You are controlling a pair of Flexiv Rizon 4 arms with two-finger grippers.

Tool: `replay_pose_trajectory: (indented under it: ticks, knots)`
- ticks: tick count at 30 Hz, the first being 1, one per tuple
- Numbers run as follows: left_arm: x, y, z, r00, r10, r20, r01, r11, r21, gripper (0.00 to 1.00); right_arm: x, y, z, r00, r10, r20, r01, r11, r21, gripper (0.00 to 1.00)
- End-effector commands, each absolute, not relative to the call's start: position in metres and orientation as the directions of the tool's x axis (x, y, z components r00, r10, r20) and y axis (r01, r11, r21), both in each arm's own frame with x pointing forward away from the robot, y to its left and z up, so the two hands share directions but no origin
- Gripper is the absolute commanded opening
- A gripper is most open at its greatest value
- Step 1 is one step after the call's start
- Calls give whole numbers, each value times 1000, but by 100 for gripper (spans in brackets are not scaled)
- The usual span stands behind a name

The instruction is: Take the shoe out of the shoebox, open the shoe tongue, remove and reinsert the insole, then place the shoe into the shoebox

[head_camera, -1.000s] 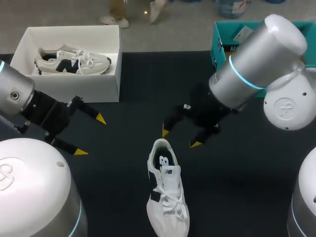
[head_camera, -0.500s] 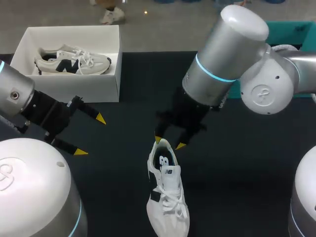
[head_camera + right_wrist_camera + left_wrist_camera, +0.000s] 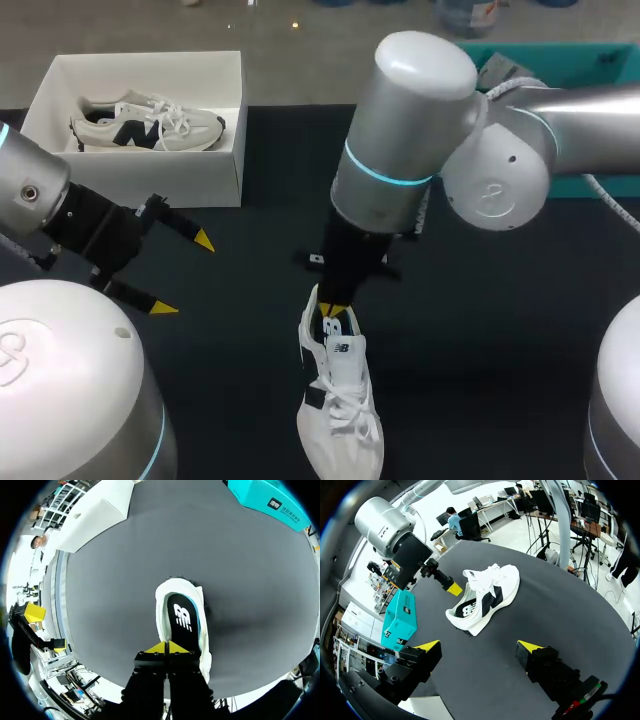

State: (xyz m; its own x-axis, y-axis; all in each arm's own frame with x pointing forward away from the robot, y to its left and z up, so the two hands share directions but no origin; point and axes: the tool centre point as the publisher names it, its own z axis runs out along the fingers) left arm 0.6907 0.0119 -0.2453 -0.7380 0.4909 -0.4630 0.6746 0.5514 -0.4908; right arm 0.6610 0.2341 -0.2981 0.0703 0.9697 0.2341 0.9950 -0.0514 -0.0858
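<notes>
The shoe [image 3: 340, 405] lies out of its box on the black table [image 3: 500, 330]. In the head view it sits at about 6 o'clock, heel toward 12 and toe toward 6, and the toe reaches almost to the view's edge. The right arm [image 3: 410, 130] comes in from 3 o'clock and hangs over the heel, its bulk covering the table behind it.

The right gripper [image 3: 167, 647] is closed. In its own wrist view the two yellow tips meet with no gap, at the edge of the dark insole [image 3: 182, 620] inside the shoe's opening. The tips pinch nothing, and whether they rest against the insole's edge cannot be told, since the fingers cover that spot. This view shows only the open part of the shoe, and the rest is hidden beneath the gripper's body. In the left wrist view only one yellow tip of the right gripper shows, just beside the heel.

The left gripper [image 3: 183, 274] hangs at 8 o'clock, well apart from the shoe, its fingers spread wide with nothing between them. The white shoebox [image 3: 150, 178] stands at 10 o'clock and holds a second shoe [image 3: 150, 122], whose side faces up. A teal box [image 3: 600, 60] at 1 o'clock is largely hidden behind the right arm and cut off by the view's edge.
</notes>
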Motion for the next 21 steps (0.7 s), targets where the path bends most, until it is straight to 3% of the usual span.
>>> replay_pose_trajectory:
  ticks: [1, 21]
  knots:
    - [690, 12, -245, -738, 492, -462, 675, 553, -489, 100, 660, 242, -310, 82, 975, 204, 994, -66, -82, 0]
    - [690, 12, -245, -738, 492, -462, 675, 553, -489, 100, 659, 236, -345, 98, 988, 121, 995, -93, -45, 0]
